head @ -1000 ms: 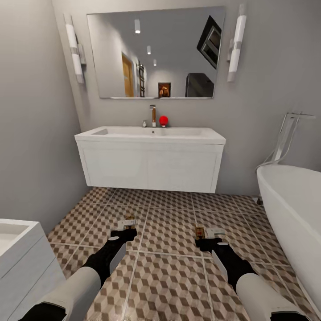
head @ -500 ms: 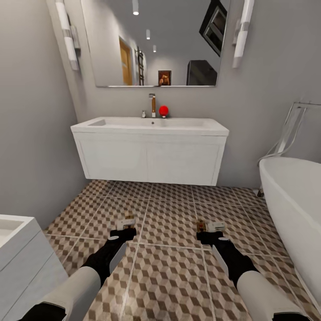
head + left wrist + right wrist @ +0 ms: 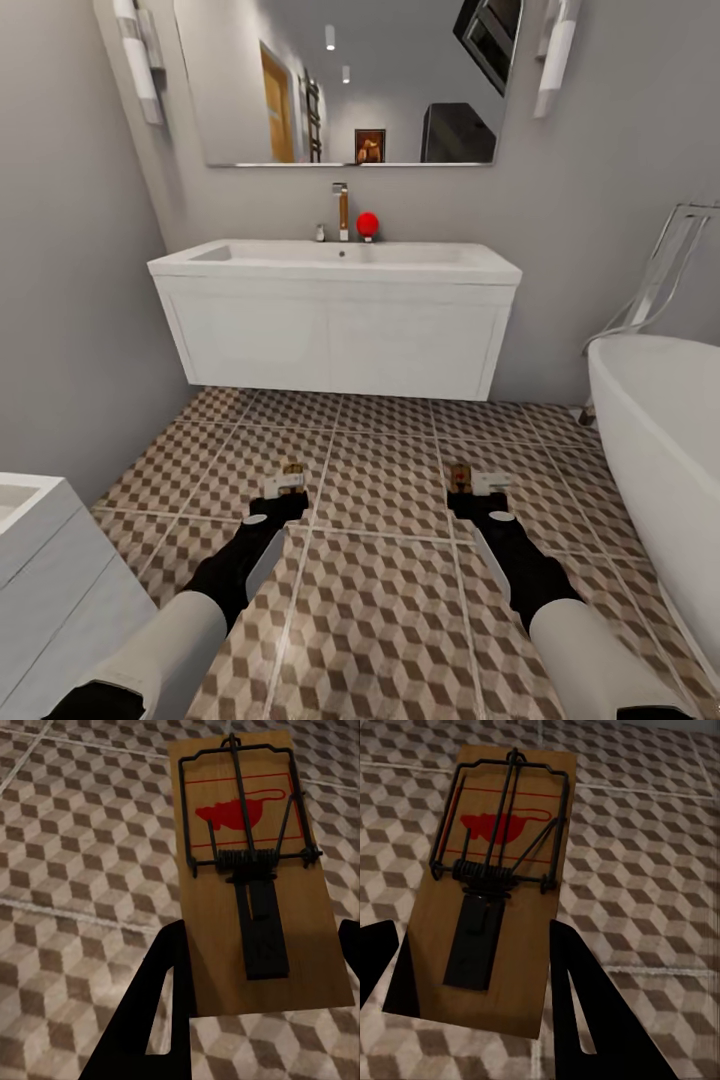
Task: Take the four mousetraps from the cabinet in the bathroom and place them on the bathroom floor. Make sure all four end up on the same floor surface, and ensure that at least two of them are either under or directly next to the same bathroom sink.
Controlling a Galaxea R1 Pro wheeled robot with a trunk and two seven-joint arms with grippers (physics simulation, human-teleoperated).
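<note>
You have both arms stretched forward and low over the bathroom floor (image 3: 385, 610), with its brown, beige and white cube-pattern tiles. Your left tool (image 3: 277, 503) is closed on a mousetrap (image 3: 285, 480); in the left wrist view this left mousetrap (image 3: 257, 874) sits between the two black fingers (image 3: 161, 997), a wooden board with a dark wire spring, a black plate and a red mouse drawing on top. Your right tool (image 3: 472, 500) is closed on a second mousetrap (image 3: 474, 479) in the same way; in the right wrist view this right mousetrap (image 3: 493, 881) is gripped at its near end by the black fingers (image 3: 585, 1005), and the tiles show all around it. Both traps lie flat in the tools, above the floor; I cannot tell if they touch the tiles. The bathroom sink (image 3: 335, 315), a wide white wall-hung basin with a boxy front, is straight ahead of you, with open floor between it and the two traps. A small metal tap (image 3: 341, 212) and a red ball (image 3: 368, 224) stand at the back of the basin, under a large mirror (image 3: 340, 80). The white bathtub (image 3: 665, 470) is at your right, and a small white sink unit (image 3: 55, 590) is at your near left.
</note>
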